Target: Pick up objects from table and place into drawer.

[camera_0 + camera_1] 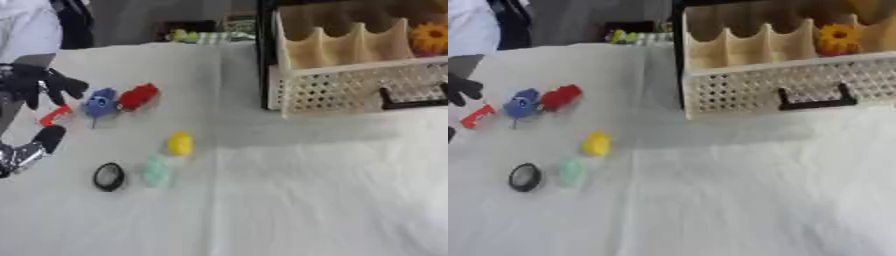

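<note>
Overhead | table [306, 200] is covered by a creased white cloth | left hand [39, 87] is seen at the left edge, fingers spread, pinching nothing, beside a small red piece [54, 116] | blue toy [100, 104], red toy [139, 96], yellow object [180, 143], pale green object [157, 170] and black ring [108, 176] are laid left of centre | drawer [798, 85] is pulled open at far right, an orange flower [838, 38] inside | dim room clutter is glimpsed beyond.

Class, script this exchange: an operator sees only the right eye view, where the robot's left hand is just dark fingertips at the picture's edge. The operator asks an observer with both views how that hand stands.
Operator: Where is the left hand?
Observer: The left hand shows at the left edge, its fingers just above the small red piece.
Operator: And its thumb?
Observer: The thumb sits below that piece, apart from it, so the hand is open around it.
</note>
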`<state>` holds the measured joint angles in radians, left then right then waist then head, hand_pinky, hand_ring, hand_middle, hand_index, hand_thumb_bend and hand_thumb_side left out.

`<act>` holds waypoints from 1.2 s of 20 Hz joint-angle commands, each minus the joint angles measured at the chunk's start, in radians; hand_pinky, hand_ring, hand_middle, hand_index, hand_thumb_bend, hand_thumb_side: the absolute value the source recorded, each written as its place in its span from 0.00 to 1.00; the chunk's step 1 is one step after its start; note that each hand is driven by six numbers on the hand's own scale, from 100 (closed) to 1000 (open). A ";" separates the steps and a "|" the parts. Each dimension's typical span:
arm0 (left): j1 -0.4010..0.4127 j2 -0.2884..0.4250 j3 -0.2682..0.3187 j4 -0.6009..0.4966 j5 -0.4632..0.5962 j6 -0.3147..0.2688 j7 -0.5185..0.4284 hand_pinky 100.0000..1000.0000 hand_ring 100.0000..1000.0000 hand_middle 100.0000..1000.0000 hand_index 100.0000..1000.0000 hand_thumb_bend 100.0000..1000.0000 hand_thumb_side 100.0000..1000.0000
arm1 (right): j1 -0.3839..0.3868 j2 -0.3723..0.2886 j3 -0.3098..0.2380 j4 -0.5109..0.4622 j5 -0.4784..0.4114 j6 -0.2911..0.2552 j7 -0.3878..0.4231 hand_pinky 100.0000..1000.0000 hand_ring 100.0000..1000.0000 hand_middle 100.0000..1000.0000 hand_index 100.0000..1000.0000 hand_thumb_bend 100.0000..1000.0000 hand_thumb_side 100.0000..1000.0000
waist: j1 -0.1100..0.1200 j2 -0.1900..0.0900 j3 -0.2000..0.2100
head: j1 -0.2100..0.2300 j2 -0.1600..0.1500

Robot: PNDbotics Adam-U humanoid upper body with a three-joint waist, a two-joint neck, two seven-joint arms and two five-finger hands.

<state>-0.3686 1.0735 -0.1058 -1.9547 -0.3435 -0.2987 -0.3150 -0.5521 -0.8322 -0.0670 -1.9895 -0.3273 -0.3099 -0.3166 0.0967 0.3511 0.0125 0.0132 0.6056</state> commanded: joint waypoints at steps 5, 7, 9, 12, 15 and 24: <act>0.006 0.040 -0.017 0.002 -0.027 0.027 -0.054 0.46 0.66 0.72 0.96 0.00 1.00 | 0.021 0.008 -0.025 -0.011 0.004 0.006 0.003 0.52 0.52 0.36 0.73 0.05 0.97 | -0.018 -0.029 -0.026 | -0.010 0.018; 0.009 0.043 -0.024 0.000 -0.035 0.043 -0.067 0.47 0.67 0.73 0.97 0.00 1.00 | 0.032 0.011 -0.028 -0.011 0.007 0.006 0.003 0.52 0.52 0.36 0.73 0.06 0.97 | -0.019 -0.030 -0.036 | -0.006 0.014; 0.010 0.046 -0.033 -0.002 -0.047 0.057 -0.083 0.48 0.68 0.73 0.98 0.04 1.00 | 0.043 0.018 -0.030 -0.011 0.009 0.008 0.003 0.52 0.52 0.35 0.73 0.06 0.97 | -0.019 -0.031 -0.045 | 0.000 0.011; 0.009 0.045 -0.045 -0.006 -0.061 0.073 -0.109 0.50 0.68 0.74 0.98 0.09 1.00 | 0.061 0.029 -0.034 -0.011 0.013 0.014 0.005 0.52 0.52 0.35 0.72 0.06 0.96 | -0.021 -0.032 -0.056 | 0.006 0.013; 0.009 0.046 -0.057 -0.002 -0.078 0.088 -0.136 0.50 0.68 0.74 0.98 0.13 1.00 | 0.078 0.038 -0.040 -0.011 0.016 0.018 0.005 0.52 0.52 0.34 0.72 0.06 0.96 | -0.023 -0.034 -0.068 | 0.013 0.016; 0.024 0.049 -0.082 -0.015 -0.151 0.151 -0.170 0.53 0.71 0.76 1.00 0.33 1.00 | 0.106 0.063 -0.055 -0.011 0.013 0.020 0.008 0.53 0.52 0.33 0.72 0.04 0.95 | -0.025 -0.032 -0.091 | 0.035 0.023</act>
<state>-0.3403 1.0774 -0.1958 -1.9559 -0.4809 -0.1566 -0.4837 -0.4389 -0.7537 -0.1055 -1.9894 -0.3175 -0.2918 -0.3095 0.0756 0.3400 -0.0785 0.0424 0.6229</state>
